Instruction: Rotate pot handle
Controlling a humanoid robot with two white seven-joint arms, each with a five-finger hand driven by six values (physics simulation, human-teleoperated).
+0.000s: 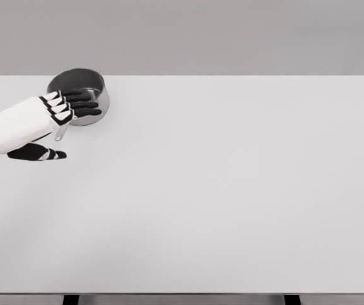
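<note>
Head view: left hand (pixel 53 121) spread, fingers (pixel 80 101) flat over the pot (pixel 96 86), seemingly covering its handle (pixel 61 131).

No readable text, no labels, no brands, no numbers, no signs anywhere

White arm (pixel 10 130), black-fingered left hand (pixel 67 108)

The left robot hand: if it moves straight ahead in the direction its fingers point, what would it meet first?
The left robot hand already overlaps the pot in this view, fingers extended over its near side. Going on, it likely meets the pot's wall first, though depth is unclear.
</note>
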